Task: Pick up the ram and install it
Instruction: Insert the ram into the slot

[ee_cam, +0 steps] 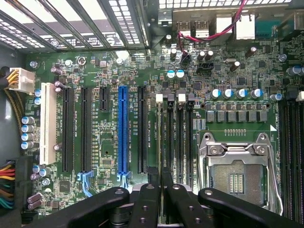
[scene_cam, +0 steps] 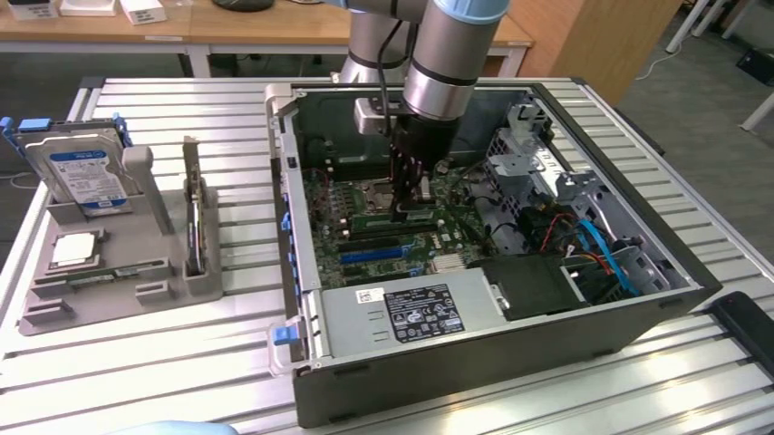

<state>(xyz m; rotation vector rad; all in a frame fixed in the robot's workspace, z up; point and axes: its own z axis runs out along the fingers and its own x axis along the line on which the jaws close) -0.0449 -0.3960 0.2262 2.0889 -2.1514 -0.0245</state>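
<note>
Gripper (ee_cam: 159, 176) fingers appear closed on the ram (scene_cam: 403, 217) over the DIMM slots (ee_cam: 178, 137); judged light, rigid and fragile, best gripped mid-length across its flat faces.

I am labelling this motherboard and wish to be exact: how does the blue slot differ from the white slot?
Colour: the blue slot is bright blue, the white slot white. Width: the white slot looks broader than the blue slot. Place: the white slot lies outermost, beside the coloured wires; the blue slot lies between black slots, nearer the processor socket. Both run parallel and both stand empty.
</note>
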